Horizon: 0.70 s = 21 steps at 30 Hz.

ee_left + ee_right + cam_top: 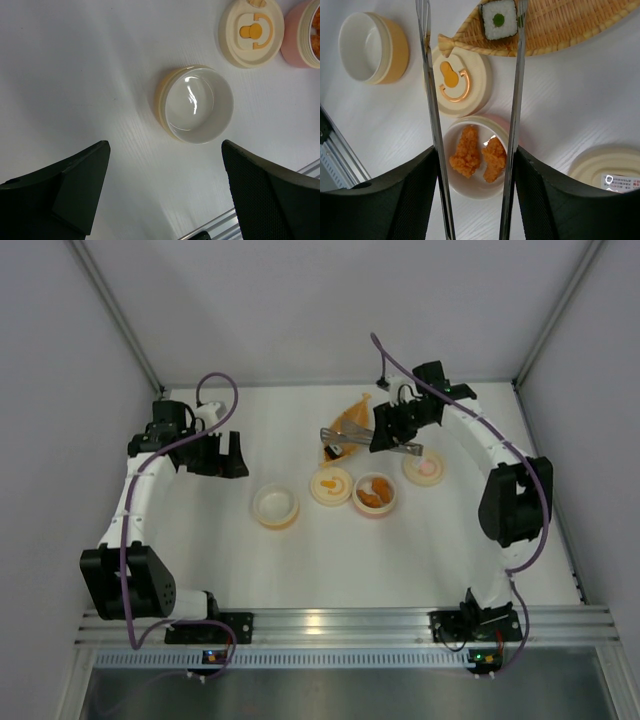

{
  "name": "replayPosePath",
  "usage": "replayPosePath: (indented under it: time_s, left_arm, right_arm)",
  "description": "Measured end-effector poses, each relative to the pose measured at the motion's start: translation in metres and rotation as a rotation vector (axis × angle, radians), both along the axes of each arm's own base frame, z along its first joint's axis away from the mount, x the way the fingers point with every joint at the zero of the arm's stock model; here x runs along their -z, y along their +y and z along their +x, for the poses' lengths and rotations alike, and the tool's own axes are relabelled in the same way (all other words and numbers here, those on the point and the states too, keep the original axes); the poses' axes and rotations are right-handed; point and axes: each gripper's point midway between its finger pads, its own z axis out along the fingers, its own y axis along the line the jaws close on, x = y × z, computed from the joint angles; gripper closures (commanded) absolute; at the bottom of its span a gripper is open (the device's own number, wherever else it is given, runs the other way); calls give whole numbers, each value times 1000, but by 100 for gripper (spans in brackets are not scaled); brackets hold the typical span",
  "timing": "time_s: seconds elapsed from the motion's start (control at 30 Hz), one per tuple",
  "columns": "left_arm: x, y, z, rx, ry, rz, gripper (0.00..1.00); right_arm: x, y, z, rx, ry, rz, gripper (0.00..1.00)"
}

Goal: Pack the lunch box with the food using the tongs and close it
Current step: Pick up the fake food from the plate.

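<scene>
My right gripper (475, 150) (392, 427) is shut on the grey tongs (514, 100) (365, 443), one finger pressed against the outside of each arm. The arms stand spread apart and run up past the top of the right wrist view. Between them, close to the right arm, a black sushi piece with a white and green face (498, 19) lies on the wicker leaf tray (570, 30) (353, 420). Two orange fried pieces (467, 152) (373, 494) lie in the pink lunch box bowl (520, 131). My left gripper (165, 155) (225, 455) hangs open and empty beside the empty yellow bowl (199, 103) (275, 506).
A cream lid with an orange handle (455, 82) (331, 485) lies between the yellow and pink bowls. A second cream lid (607, 170) (424, 468) sits right of the pink bowl. Grey walls close the table at the left, back and right; an aluminium rail (340, 625) runs along the front.
</scene>
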Motion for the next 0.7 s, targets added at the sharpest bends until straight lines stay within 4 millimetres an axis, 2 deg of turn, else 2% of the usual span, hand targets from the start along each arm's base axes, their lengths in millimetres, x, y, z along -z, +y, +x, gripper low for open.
replayPosePath:
  time_s: [0.23, 0.7]
  left_arm:
    - [0, 0, 0, 5, -2, 2, 2]
    - [-1, 1, 5, 23, -13, 10, 2]
  right_arm:
    - [27, 0, 3, -29, 41, -26, 42]
    - [39, 3, 15, -51, 48, -29, 40]
